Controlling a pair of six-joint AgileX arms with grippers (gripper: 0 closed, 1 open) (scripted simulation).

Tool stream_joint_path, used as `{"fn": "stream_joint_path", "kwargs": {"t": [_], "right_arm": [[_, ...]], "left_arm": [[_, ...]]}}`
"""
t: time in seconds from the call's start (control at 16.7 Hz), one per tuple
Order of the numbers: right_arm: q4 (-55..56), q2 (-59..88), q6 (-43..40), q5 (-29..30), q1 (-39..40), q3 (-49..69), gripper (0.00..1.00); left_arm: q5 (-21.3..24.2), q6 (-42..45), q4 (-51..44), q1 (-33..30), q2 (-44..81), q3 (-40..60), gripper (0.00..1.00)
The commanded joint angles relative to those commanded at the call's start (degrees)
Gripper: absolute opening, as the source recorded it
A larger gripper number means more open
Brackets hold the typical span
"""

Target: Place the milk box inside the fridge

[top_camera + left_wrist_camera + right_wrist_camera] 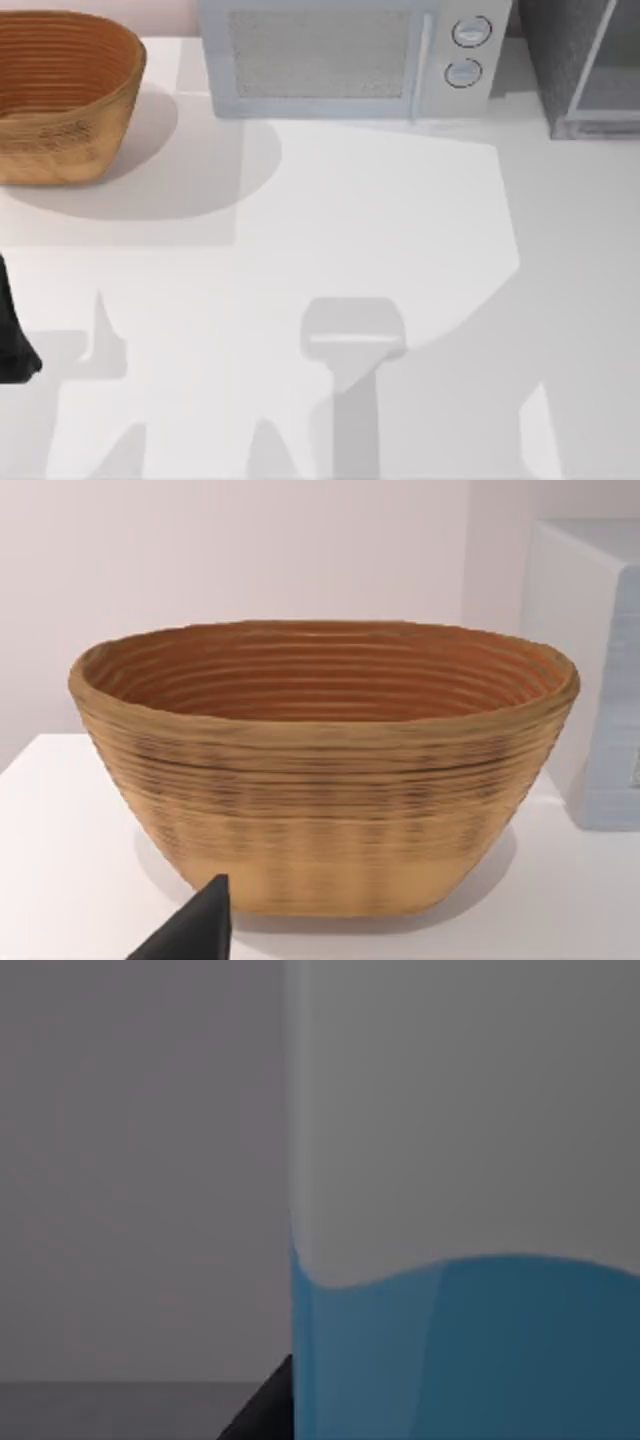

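Note:
The milk box [460, 1260] looms very close in the right wrist view, white on top and sky-blue below, with dim grey surfaces behind it. A dark part of my right gripper [262, 1412] sits right at the carton's edge; whether it holds the carton cannot be told. The fridge [556, 60], a dark grey cabinet, stands at the table's far right corner, its pale-framed door panel [612, 92] beside it. My left arm [14, 340] rests at the table's left edge, and a dark piece of my left gripper [190, 932] points toward the basket.
A woven brown basket [62, 95] [320, 770] occupies the far left corner. A light grey microwave [340, 55] with two round knobs stands at the back centre, left of the fridge. Arm shadows fall across the white tabletop [400, 230].

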Motion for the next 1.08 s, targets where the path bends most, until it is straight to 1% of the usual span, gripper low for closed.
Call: {"fn": "stream_joint_path", "kwargs": {"t": [0.72, 0.78, 1.08], "right_arm": [[0.0, 0.0, 0.0, 0.0, 0.0, 0.0, 0.98], [0.0, 0.0, 0.0, 0.0, 0.0, 0.0, 1.0], [0.0, 0.0, 0.0, 0.0, 0.0, 0.0, 1.0]], "left_arm": [[0.0, 0.0, 0.0, 0.0, 0.0, 0.0, 1.0], [0.0, 0.0, 0.0, 0.0, 0.0, 0.0, 1.0], [0.0, 0.0, 0.0, 0.0, 0.0, 0.0, 1.0]]}}
